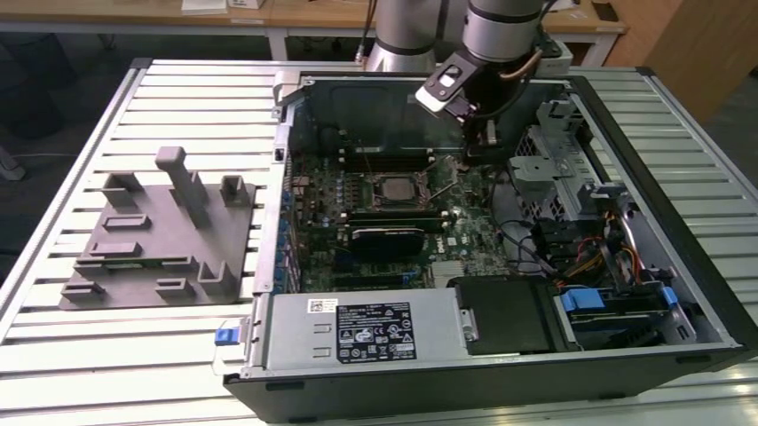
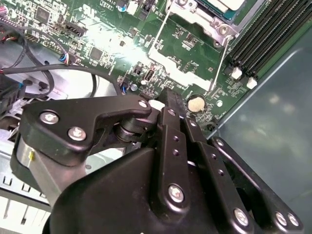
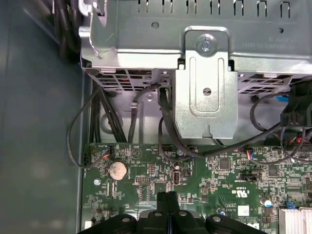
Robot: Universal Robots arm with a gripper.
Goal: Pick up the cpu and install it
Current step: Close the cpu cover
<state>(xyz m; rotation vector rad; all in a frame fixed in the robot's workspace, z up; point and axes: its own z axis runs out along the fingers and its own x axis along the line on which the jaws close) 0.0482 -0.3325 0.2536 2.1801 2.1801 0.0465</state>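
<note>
Cpu is sitting in socket frame on mobo. Tool is hovering just beside lever, pinched narrow, carrying nothing. Prob. latching step now, and that's calling for fine aim on thin wire.

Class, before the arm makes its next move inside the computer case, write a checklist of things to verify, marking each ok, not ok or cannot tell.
1. Gripper carrying nothing: ok. It is shut and empty in both wrist views.
2. cpu placed in the socket: ok. The exterior view shows it lying inside the frame.
3. cpu seated flat: cannot tell.
4. Socket lever latched: cannot tell.
5. Gripper apart from the black cables: ok, judged from the first wrist view.
</note>
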